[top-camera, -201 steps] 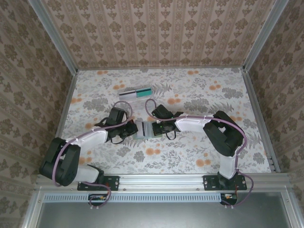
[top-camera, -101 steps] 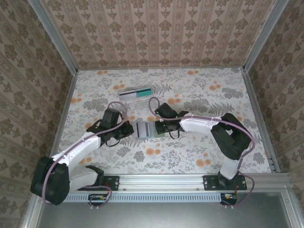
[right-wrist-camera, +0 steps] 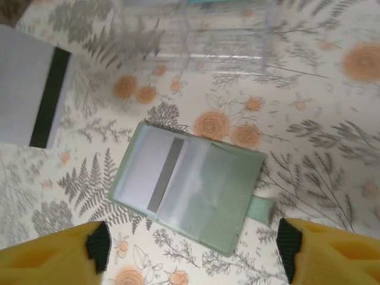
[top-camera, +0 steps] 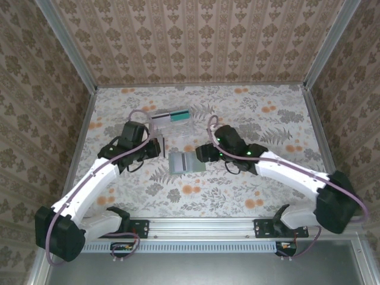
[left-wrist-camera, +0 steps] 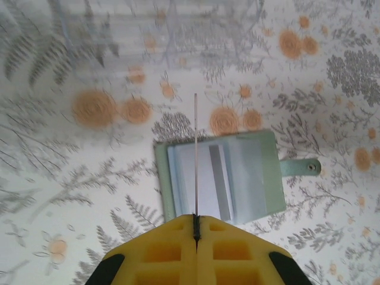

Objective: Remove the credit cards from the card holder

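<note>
Card holder (top-camera: 187, 161) lies open, flat on surface (top-camera: 267, 113) btwn the arms, w/ a striped card (right-wrist-camera: 148, 172) in its pocket. Left pincer (left-wrist-camera: 196, 228) clenched on a thin card (left-wrist-camera: 195, 154), seen edge-on above holder. Right pincer (right-wrist-camera: 195, 252) released, fingers wide apart over holder. Clear box (top-camera: 171, 122) sits farther back.

No word, number or brand can be read anywhere. The pale card (right-wrist-camera: 139, 172) in the open green bifold card holder (right-wrist-camera: 228, 199) bears only a grey stripe (right-wrist-camera: 165, 175). The separate white card (right-wrist-camera: 24, 89) bears only a black stripe (right-wrist-camera: 50, 98).
</note>
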`<control>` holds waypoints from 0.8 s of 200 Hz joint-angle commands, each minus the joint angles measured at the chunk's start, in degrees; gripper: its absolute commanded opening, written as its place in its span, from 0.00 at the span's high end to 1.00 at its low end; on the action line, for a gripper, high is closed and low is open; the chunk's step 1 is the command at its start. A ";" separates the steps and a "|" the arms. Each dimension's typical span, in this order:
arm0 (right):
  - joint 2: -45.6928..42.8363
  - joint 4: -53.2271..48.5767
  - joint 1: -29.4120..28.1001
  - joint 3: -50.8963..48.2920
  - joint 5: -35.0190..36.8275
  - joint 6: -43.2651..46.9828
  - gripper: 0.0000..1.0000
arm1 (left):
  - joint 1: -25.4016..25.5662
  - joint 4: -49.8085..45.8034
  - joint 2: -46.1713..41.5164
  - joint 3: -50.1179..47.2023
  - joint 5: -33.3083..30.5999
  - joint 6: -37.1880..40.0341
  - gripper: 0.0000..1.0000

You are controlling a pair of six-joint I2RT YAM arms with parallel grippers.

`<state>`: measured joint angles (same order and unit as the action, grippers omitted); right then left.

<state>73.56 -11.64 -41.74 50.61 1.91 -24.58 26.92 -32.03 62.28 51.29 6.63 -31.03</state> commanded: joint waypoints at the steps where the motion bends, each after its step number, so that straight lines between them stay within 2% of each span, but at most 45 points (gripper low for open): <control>1: -7.12 4.56 1.10 -5.66 4.34 -0.52 0.00 | 0.24 -4.87 1.04 6.37 -6.91 8.01 1.00; 26: -14.41 7.71 1.78 -11.20 5.86 -0.64 0.00 | 1.27 -3.15 2.69 9.24 -11.62 17.03 1.00; 42: -18.01 8.43 2.07 -13.73 6.26 0.02 0.00 | 2.03 -0.95 3.89 10.08 -14.49 25.53 1.00; 58: -20.62 9.26 2.18 -15.84 6.87 0.74 0.00 | 2.17 -0.90 6.43 11.84 -14.67 34.88 1.00; 114: -23.32 9.76 2.40 -18.13 7.73 1.01 0.00 | 2.19 -3.82 15.14 19.09 -15.78 58.94 1.00; 160: -23.95 7.92 2.71 -17.80 7.21 0.93 0.00 | 1.66 1.70 20.78 17.49 -19.11 78.04 1.00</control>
<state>50.63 -3.22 -39.46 33.26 8.21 -24.14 28.84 -33.54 79.90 68.62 -9.37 31.51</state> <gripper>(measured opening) 0.999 0.047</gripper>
